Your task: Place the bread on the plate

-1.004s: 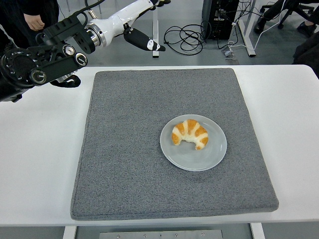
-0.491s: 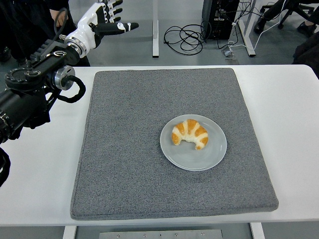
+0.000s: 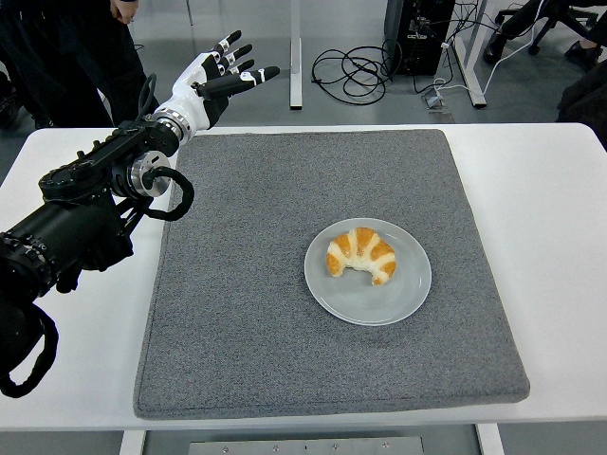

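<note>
Bread: your golden-brown, crescent-shaped croissant with pale stripes [image 3: 361,255] lies on the round, pale grey plate [image 3: 368,296], towards the plate's far-left part, its open curve facing the near edge of the worktop.
Plate: you see it right of the middle of the square, dark grey felt mat [image 3: 237,303], flat on the mat, with bare mat all round it.
Mat: it covers the middle of the white worktop [image 3: 550,246], its near edge close to the worktop's near edge.
Left robot hand: your white-and-black, five-fingered left robot hand [image 3: 213,78] hangs over the worktop's far edge, by the mat's far-left corner, fingers spread and holding nothing, well apart from the plate.
Left arm: the black arm [image 3: 81,223] lies across the left side of the worktop, with a black cable loop just over the mat's left edge.
In the way: nothing you can see stands between the hand and the plate, only bare mat.
Beyond the far edge: a person in dark clothes [image 3: 71,52] stands at the far-left corner; black cables [image 3: 365,68] lie coiled on the grey floor beside a dark computer case [image 3: 417,33].
</note>
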{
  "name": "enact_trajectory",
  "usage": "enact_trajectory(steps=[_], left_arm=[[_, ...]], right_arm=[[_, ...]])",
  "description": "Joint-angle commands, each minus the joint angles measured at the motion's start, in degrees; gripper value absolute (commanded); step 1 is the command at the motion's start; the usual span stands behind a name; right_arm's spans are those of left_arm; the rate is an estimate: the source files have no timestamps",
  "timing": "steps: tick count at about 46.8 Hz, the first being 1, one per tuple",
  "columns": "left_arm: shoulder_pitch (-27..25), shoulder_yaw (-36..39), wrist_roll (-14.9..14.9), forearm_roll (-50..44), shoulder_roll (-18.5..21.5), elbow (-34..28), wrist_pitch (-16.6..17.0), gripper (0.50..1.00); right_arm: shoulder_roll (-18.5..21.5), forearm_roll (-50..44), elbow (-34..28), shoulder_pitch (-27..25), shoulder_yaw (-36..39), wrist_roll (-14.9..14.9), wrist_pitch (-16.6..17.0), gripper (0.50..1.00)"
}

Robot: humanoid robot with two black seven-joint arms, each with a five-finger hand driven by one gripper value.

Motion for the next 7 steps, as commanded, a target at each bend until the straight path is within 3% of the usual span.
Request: enact_trajectory(steps=[1,7], left_arm=[[0.2,0.0,-0.1,0.0,0.0,0.0,-0.2,0.977],[0.3,0.0,-0.1,0.0,0.0,0.0,-0.5,0.977]], right_arm=[[0.0,0.0,-0.2,-0.4,0.0,0.0,-0.1,1.000],[0.0,0.0,-0.2,-0.4,0.1,0.0,-0.2,1.000]])
